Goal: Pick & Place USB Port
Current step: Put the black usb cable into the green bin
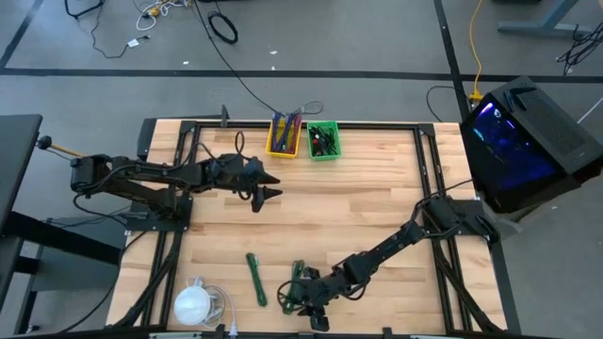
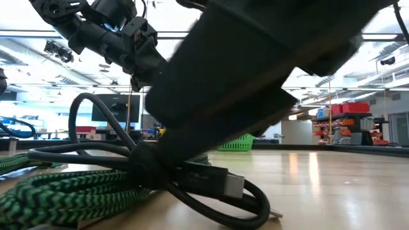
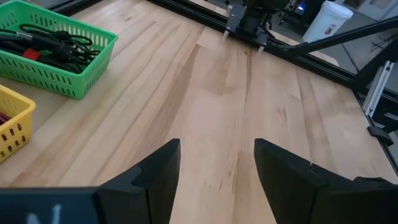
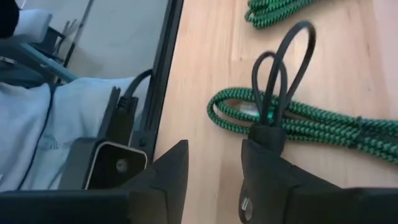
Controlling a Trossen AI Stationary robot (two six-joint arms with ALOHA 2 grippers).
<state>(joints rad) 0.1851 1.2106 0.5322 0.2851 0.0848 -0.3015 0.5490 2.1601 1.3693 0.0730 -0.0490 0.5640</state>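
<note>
A black USB cable, bundled and tied at its middle [image 4: 268, 132], lies on the wooden table near its near edge, across a coiled green braided cable [image 4: 311, 127]. Its plug [image 2: 220, 182] rests on the wood. My right gripper [image 4: 214, 168] is low over this bundle [image 1: 303, 287], slanting down, open, with bare wood between its fingers. One finger [image 4: 270, 168] stands right at the tied middle. My left gripper [image 1: 271, 193] hangs open above the table's middle left [image 3: 217, 168], holding nothing. My right gripper has one finger [image 4: 270, 168] up against the black cable's tied middle [image 4: 268, 132], coming slanting down from the table's right. Whether it touches the cable I cannot tell, since the finger itself covers that spot. Nothing lies between the fingers.
A second green cable [image 1: 256, 279] lies left of the bundle, and a white round object [image 1: 193, 303] sits at the near left corner. A yellow bin [image 1: 283, 137] and a green bin [image 1: 323, 141] with cables stand at the far edge. A black frame rail [image 4: 163, 93] runs along the near edge.
</note>
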